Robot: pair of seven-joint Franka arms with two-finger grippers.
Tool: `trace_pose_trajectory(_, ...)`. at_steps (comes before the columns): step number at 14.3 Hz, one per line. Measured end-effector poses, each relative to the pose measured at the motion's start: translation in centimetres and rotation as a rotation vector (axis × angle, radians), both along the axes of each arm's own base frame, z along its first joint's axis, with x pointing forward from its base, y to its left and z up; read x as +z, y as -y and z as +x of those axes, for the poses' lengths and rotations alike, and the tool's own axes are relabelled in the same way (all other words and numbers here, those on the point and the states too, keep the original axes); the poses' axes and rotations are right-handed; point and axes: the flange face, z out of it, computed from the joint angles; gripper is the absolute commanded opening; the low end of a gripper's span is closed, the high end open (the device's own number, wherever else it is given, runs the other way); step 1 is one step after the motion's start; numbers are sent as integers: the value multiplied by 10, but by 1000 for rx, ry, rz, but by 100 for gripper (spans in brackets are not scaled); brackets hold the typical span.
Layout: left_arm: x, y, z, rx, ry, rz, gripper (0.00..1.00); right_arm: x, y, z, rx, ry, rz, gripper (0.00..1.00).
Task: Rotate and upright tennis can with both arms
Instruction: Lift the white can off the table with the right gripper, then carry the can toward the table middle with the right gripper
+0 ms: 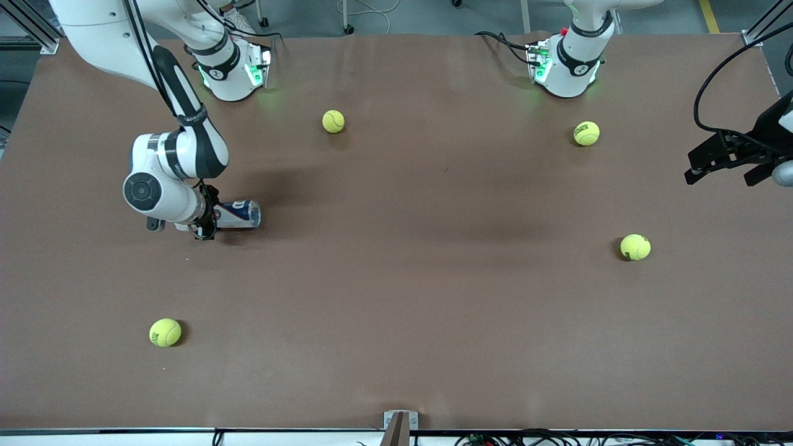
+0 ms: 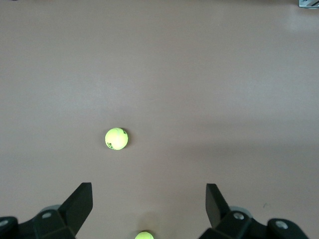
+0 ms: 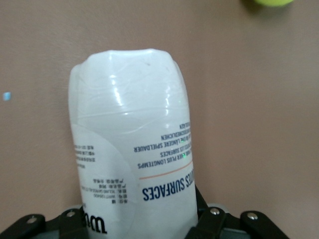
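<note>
Lying on its side at the right arm's end of the brown table [image 1: 396, 297], clear plastic tennis can [image 1: 240, 214] being clamped in the black right gripper [image 1: 207, 218] for turning upright, black left gripper [image 1: 726, 162] waiting spread open and empty over the left arm's end.

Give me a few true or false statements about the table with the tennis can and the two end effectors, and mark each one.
1. The tennis can lies on its side. True.
2. The right end effector is shut on the tennis can. True.
3. The left end effector also grips the can. False: it waits open over the left arm's end of the table, holding nothing.
4. Five tennis balls lie loose on the table. True.
5. A ball rests against the can. False: every ball lies apart from it.
6. The can stands upright. False: it lies flat on the table.
</note>
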Motion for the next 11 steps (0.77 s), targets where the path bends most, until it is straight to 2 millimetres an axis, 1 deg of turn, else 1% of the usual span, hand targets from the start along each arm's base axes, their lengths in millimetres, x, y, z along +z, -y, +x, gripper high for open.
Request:
trace_pose_trajectory(1, 0, 0, 0, 0, 0, 0, 100, 15, -6, 6, 7, -13, 2, 68)
trace_pose_trajectory(2, 0, 0, 0, 0, 0, 0, 100, 29, -15, 12, 18, -22, 6, 68)
trace_pose_trajectory(5, 0, 0, 0, 0, -3, 0, 100, 64, -62, 28, 34, -7, 65, 68)
trace_pose_trajectory(8, 0, 0, 0, 0, -4, 0, 100, 89, -120, 34, 71, 33, 135, 68)
trace_pose_trajectory(10, -1, 0, 0, 0, -4, 0, 100, 102, -167, 31, 88, 56, 164, 68)
trace_pose_trajectory(11, -1, 0, 0, 0, -4, 0, 100, 105, -191, 30, 86, 64, 165, 69)
